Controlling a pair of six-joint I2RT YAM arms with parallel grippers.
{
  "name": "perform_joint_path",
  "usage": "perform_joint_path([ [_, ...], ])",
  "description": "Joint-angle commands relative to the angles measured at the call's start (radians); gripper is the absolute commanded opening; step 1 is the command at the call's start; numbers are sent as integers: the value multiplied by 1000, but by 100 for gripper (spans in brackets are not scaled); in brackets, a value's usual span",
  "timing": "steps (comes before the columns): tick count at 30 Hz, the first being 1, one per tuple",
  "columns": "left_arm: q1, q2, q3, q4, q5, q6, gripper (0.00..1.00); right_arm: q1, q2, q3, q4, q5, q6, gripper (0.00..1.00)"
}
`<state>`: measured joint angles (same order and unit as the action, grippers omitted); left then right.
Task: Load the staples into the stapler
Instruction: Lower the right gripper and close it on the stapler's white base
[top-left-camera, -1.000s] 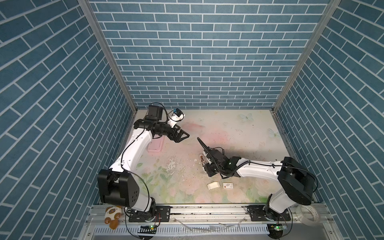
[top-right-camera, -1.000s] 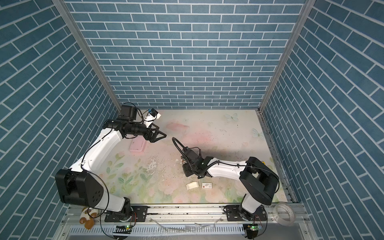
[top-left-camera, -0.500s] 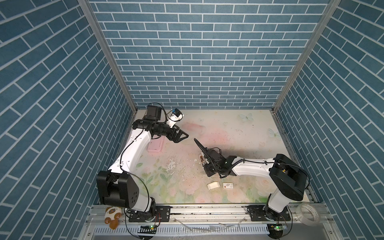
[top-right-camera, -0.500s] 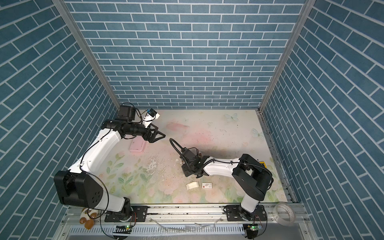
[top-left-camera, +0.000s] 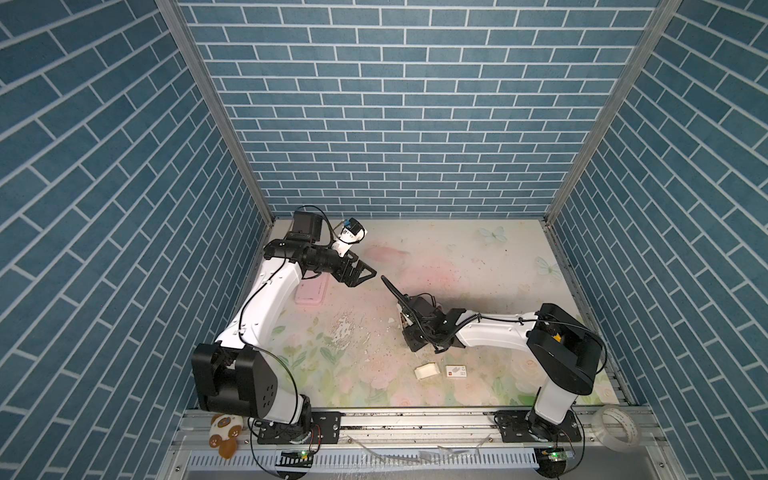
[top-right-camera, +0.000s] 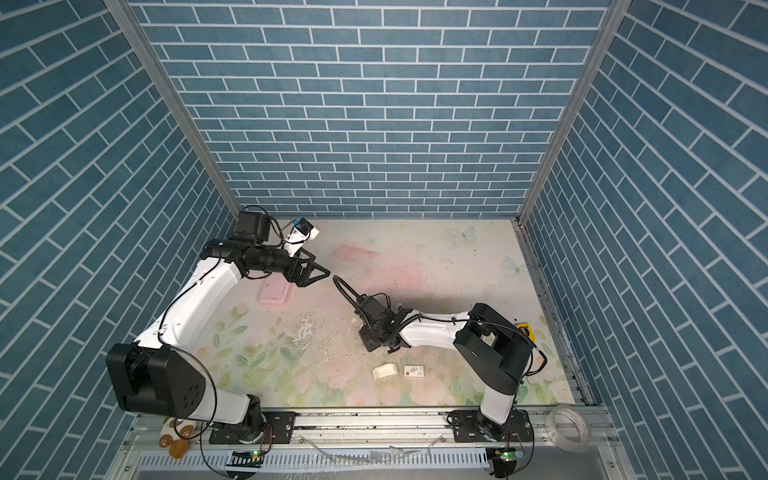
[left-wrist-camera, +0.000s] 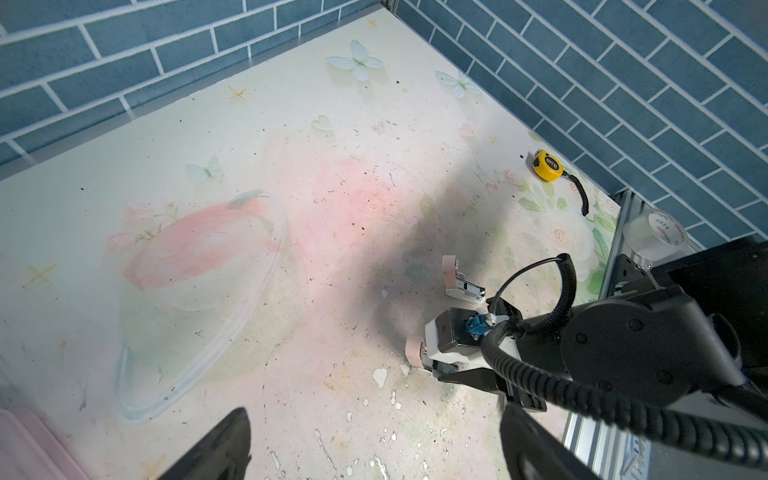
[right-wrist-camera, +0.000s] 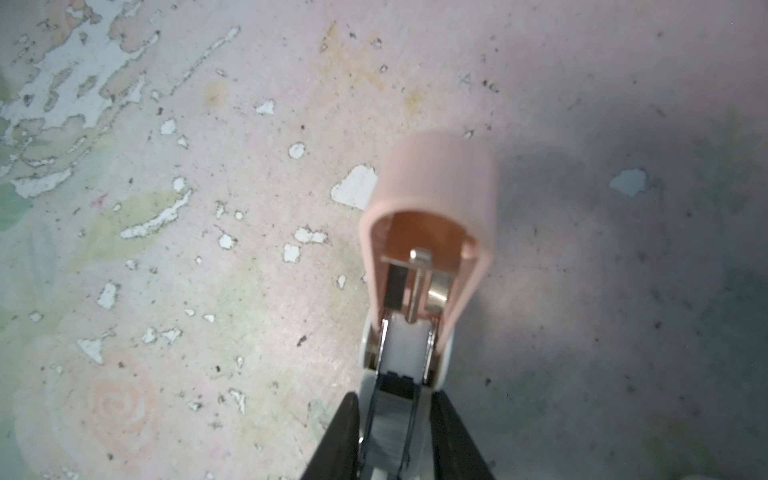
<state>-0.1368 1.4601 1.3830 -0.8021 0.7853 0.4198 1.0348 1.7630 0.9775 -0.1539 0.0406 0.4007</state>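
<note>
The stapler (right-wrist-camera: 432, 195) is pink and white, its pink lid swung up off the white body. My right gripper (right-wrist-camera: 395, 401) is shut on that body, low over the middle of the table (top-left-camera: 478, 266). A grey strip of staples (right-wrist-camera: 388, 432) lies in the channel between the fingers. In the left wrist view the stapler (left-wrist-camera: 451, 270) shows both pink ends. In a top view the white cardboard tray (top-left-camera: 427, 370) and the red-marked sleeve (top-left-camera: 456, 371) lie nearer the front edge. My left gripper (top-left-camera: 361, 274) hangs open and empty at the back left.
A flat pink case (top-left-camera: 311, 291) lies under the left arm. A yellow tape measure (left-wrist-camera: 547, 165) sits near the right wall. A clear tape roll (top-left-camera: 617, 428) and a small plush toy (top-left-camera: 224, 428) rest on the front rail. Blue brick walls close in three sides.
My right arm has swung slightly to the left with the stapler in its grip. The left arm has hardly moved.
</note>
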Motion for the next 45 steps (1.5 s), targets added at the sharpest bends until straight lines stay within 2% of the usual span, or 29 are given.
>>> perform_joint_path([
  [1,17,-31,-2,-35,2,19,95,-2,30,27,-24,1,-69,29],
  [7,48,-58,14,-69,0,25,95,-4,47,43,-34,-31,-115,27],
  [17,135,-108,-5,-77,35,0,95,-1,74,71,-65,-183,-231,28],
  [26,175,-145,-33,-104,25,45,95,4,113,124,-83,-249,-277,30],
  [36,175,-80,11,-284,62,303,100,0,10,126,-94,-192,-192,32],
  [41,175,-52,2,-286,64,370,99,-3,-15,145,-126,-191,-140,32],
  [45,162,-19,8,-294,55,431,99,-18,-72,99,-136,-180,-33,29],
])
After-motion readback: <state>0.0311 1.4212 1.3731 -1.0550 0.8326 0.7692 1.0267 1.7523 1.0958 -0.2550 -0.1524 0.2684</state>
